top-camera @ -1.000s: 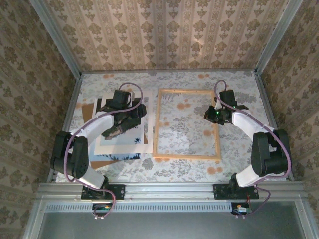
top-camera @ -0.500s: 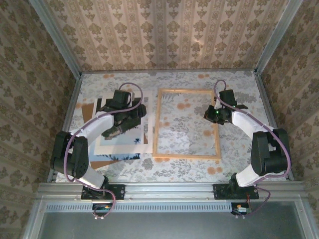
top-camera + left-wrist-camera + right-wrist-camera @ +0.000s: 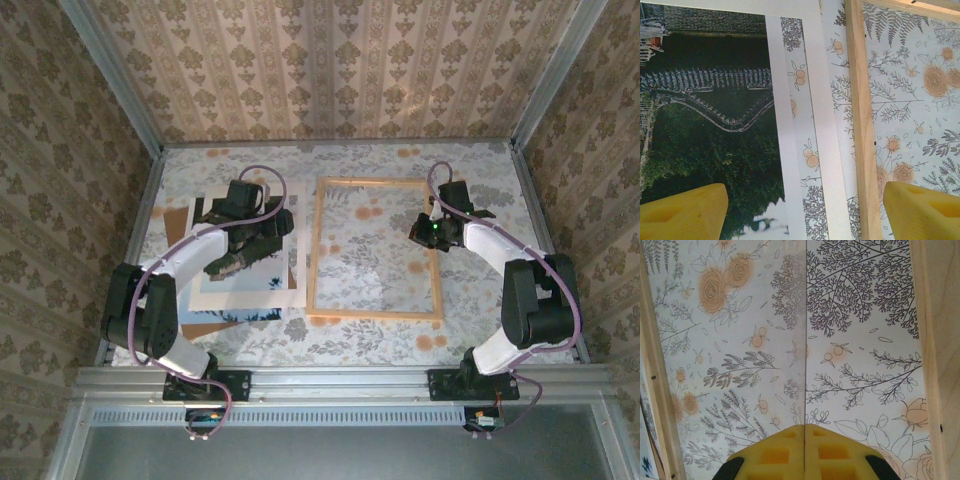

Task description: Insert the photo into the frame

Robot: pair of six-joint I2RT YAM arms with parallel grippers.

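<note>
Beneath the spread left hand (image 3: 802,212), the photo (image 3: 715,125) lies beside the frame (image 3: 857,125).

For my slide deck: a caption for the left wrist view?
Left tool, open, above the photo lying beside the frame of light wood.

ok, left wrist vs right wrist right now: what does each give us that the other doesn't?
Left wrist: the photo, a dark green hill with a winding wall and a white border, lying flat beside the frame. The left gripper is open wide, one fingertip over the photo, the other past the frame's rail, holding nothing.
Right wrist: the right gripper is shut on the edge of a thin clear sheet, above the frame's opening, with a wooden rail on each side.
Both: the frame's light wood moulding and the floral tablecloth visible inside it.
</note>
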